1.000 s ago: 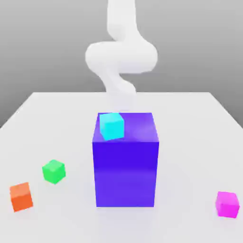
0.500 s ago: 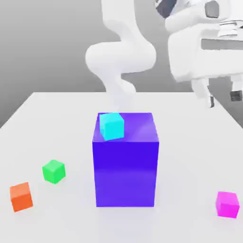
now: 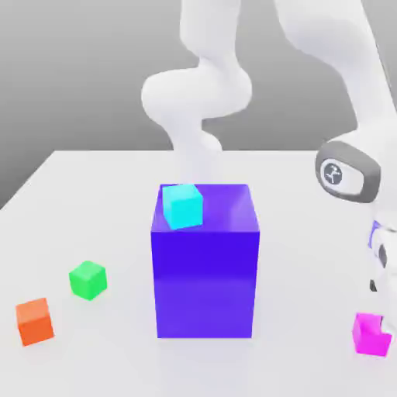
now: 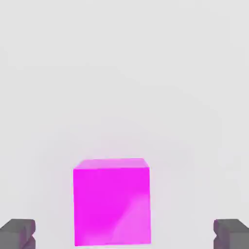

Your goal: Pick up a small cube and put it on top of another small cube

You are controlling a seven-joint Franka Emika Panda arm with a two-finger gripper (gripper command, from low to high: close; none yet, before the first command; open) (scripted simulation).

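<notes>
The pink cube (image 4: 112,202) sits on the pale table (image 4: 121,73), between the two dark fingertips (image 4: 17,233), jaws spread wide and clear of its sides.

Glossy white arm (image 3: 203,85), dark grey pincer (image 4: 124,234) fingertips (image 4: 17,233)

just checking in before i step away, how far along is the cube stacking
Early stage. Done: the arm is at the magenta cube near the exterior view's right, with the open pincer straddling it, one fingertip on each side with gaps. In hand: the grasp itself; the jaws have not closed and the cube sits on the table. Left: lift it, carry it to the green cube and set it on top.
</notes>
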